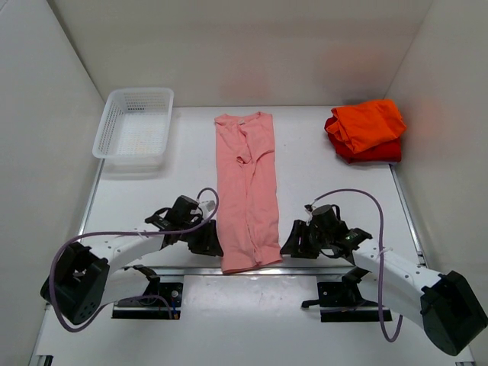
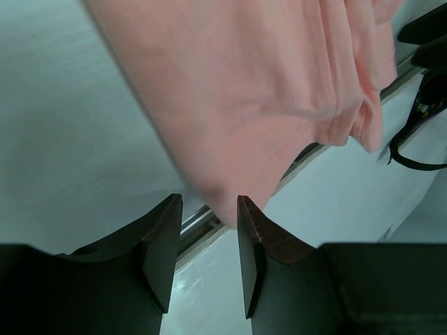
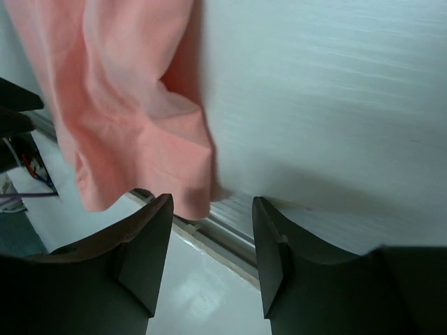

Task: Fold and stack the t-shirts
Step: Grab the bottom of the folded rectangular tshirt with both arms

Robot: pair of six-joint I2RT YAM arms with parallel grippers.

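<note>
1. Two claws flank the near hem of the salmon-pink t-shirt [image 1: 248, 191]. The left claw [image 2: 209, 204] has its jaws parted, with a hem corner at its fingertips, unclamped.
2. The right claw [image 3: 213, 202] also gapes, the other corner just beside one finger.
3. The shirt lies as a long strip on the table [image 1: 320, 175], stretching away from both claws.
4. The lengthwise fold looks done. Next, pinch both corners and carry the hem toward the collar.
5. The orange t-shirt [image 1: 370, 122] lies on the red t-shirt [image 1: 377, 153], well beyond the right claw.
</note>
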